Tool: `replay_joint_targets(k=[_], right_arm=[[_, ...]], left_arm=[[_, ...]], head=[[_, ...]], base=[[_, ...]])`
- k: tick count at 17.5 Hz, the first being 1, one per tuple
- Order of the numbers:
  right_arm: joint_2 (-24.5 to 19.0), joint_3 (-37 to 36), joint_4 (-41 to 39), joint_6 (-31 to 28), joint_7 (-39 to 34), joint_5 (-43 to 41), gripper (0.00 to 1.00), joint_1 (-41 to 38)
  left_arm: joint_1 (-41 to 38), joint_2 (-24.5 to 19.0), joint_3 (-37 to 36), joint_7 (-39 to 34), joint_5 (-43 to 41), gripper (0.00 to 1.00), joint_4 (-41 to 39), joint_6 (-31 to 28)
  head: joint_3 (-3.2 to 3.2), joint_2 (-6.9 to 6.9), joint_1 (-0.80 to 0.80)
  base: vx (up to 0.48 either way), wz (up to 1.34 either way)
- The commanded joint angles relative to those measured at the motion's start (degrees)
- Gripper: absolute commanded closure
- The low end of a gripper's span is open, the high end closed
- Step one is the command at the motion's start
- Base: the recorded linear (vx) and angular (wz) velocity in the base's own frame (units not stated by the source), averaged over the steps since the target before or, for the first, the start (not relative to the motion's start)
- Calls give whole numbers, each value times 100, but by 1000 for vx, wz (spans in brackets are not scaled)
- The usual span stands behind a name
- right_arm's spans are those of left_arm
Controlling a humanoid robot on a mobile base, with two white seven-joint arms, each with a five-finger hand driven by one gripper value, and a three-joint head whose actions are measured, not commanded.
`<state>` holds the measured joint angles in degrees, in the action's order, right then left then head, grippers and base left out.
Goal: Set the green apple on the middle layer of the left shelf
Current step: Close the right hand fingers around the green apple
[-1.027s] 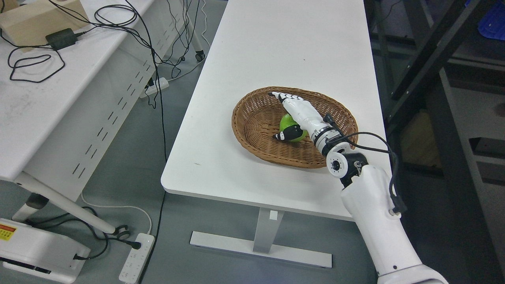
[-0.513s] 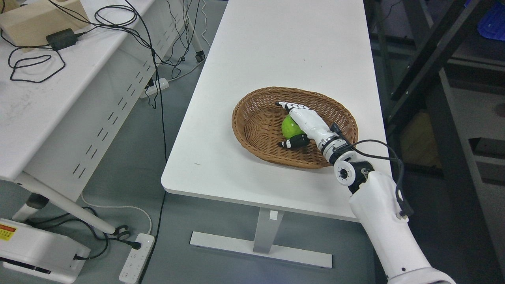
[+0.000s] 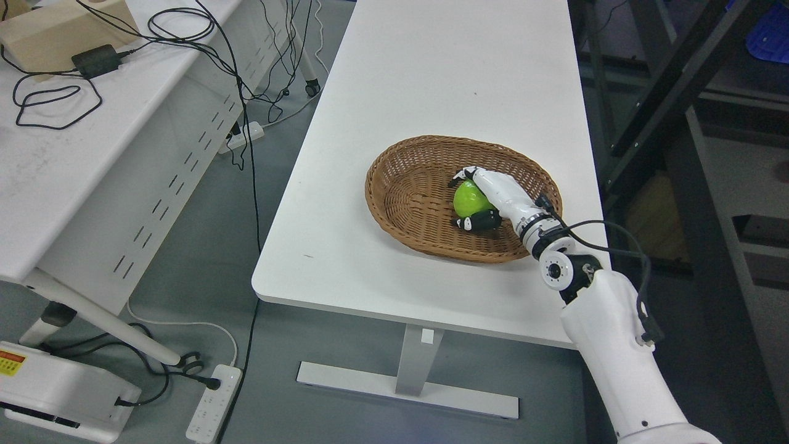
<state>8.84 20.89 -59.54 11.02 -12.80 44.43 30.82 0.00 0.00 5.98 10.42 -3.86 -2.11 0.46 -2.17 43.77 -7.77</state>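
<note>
Wicker basket (image 3: 407, 197) rim ringing green apple (image 3: 467, 200), right hand (image 3: 493, 197) fingers curled around it, white table (image 3: 431, 80)

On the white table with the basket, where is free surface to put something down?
Free: the table beyond the wicker basket, and the strip between basket and left edge. Crowded: inside the basket, where the right robot hand wraps the green apple.

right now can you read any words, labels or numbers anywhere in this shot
No text is readable.
Yellow and red sticker on the white device on the floor at lower left: print too small and blurred to read.
Wicker basket, green apple, white table: no print visible.
</note>
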Motion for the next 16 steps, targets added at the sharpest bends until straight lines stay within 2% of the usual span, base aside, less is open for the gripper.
replay_joint_targets(k=[1,4,6,8,12,16], right_arm=[[83,-331,-469,40,15,-409,90,-76],[83,-568,-768,76,-108,-889,90,-251],[92,-884,-1006,-3,-414,-1505,99,-383],[92,-1366,-1234,-108,-863,-2006,100,-498],[144,-2017,-1770,-520,-943,-3052,100,-542],[232,-2677,-1876,-987,-943,-4020,100,-621]], left_arm=[[123,-100,0,4,8,0,0,-2],[123,-100,0,4,0,0,0,-2],[123,-100,0,4,0,0,0,-2],[123,-100,0,4,0,0,0,-2],[123,-100,0,4,0,0,0,-2],[123,-100,0,4,8,0,0,-2]], head=[[0,0,0],[0,0,0],[0,0,0],[0,0,0],[0,0,0],[0,0,0]], base=[[0,0],[0,0],[0,0],[0,0],[0,0],[0,0]])
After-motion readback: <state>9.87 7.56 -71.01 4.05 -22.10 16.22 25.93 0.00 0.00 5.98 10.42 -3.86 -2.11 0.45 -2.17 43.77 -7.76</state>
